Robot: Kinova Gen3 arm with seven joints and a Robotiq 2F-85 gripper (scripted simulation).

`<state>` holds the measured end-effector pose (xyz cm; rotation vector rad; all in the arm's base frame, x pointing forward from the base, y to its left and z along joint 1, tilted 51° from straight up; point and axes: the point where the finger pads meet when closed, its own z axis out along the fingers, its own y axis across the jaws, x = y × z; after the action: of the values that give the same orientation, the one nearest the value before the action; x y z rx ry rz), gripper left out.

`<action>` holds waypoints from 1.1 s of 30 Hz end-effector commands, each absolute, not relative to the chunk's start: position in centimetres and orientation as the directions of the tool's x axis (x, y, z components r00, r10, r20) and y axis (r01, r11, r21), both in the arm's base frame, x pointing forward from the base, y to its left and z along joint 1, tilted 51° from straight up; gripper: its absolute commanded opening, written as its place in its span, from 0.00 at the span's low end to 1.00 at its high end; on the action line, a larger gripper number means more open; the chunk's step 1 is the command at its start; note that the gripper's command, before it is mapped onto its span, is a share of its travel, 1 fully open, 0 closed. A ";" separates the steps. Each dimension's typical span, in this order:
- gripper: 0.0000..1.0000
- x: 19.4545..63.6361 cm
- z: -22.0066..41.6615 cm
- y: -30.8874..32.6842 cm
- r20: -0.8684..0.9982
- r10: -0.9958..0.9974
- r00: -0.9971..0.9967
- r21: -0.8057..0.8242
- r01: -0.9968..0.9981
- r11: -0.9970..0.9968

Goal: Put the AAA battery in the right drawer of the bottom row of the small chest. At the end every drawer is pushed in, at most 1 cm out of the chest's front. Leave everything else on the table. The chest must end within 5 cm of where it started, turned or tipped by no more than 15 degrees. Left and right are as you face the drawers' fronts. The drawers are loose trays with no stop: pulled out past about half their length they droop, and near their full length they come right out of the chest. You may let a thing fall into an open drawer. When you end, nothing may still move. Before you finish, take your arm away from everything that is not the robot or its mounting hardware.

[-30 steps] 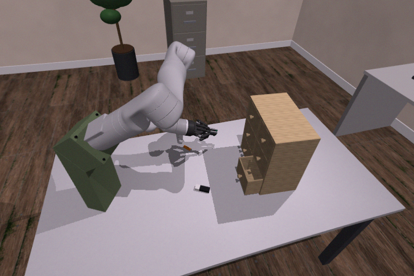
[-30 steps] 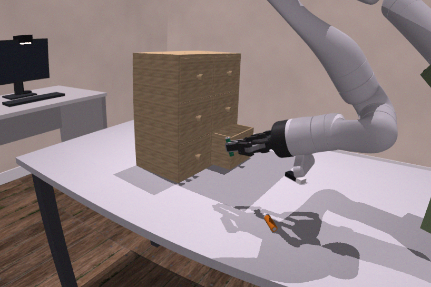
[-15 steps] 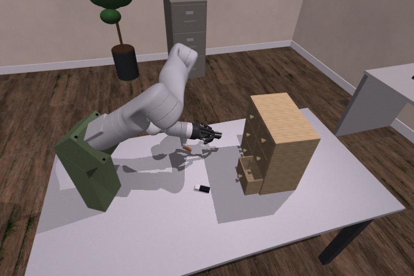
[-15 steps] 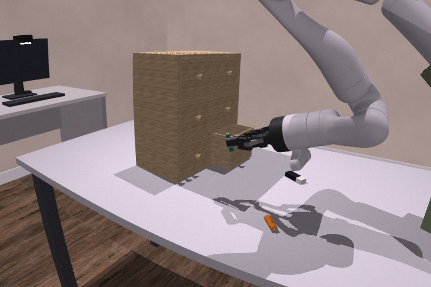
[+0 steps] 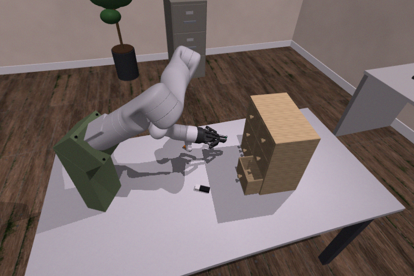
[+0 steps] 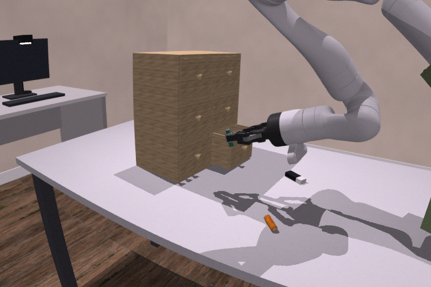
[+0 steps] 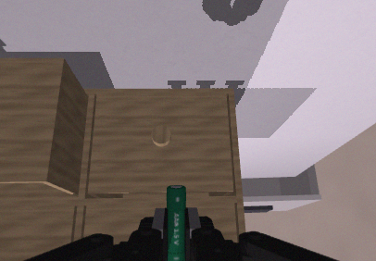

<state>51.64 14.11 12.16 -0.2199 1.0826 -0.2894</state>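
Note:
The wooden chest [image 5: 289, 165] [image 6: 156, 113] stands upright. Its right bottom drawer [image 5: 254, 187] [image 6: 221, 151] [image 7: 28, 117] is pulled partly out and looks level; the part of its inside seen in the top view shows no battery. The other drawers look pushed in, among them the left bottom drawer [image 6: 195, 158] [image 7: 120, 163]. My gripper [image 5: 223, 139] [image 6: 229, 137] [image 7: 176, 226] is shut on the green AAA battery [image 6: 227, 131] [image 7: 176, 200], gripped about its middle, roughly upright. It hangs above the table, in front of the chest's left column, to the left of the open drawer.
A black and white block [image 5: 202, 188] [image 6: 295, 177] lies on the table [image 5: 140, 229] [image 6: 167, 221] in front of the chest. An orange battery [image 6: 270, 223] lies under the arm, mostly hidden in the top view. Round knobs stick out from the drawer fronts.

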 end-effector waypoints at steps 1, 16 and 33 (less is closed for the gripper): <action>0.05 51.8 12.7 13.4 -0.832 -0.343 0.436 -0.318 0.132 0.939; 0.05 52.7 15.1 10.8 -0.832 -0.343 0.436 -0.318 0.132 0.939; 0.05 53.7 17.5 8.1 -0.832 -0.343 0.436 -0.318 0.132 0.939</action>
<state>53.64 8.67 17.18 -0.2210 1.0831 -0.2885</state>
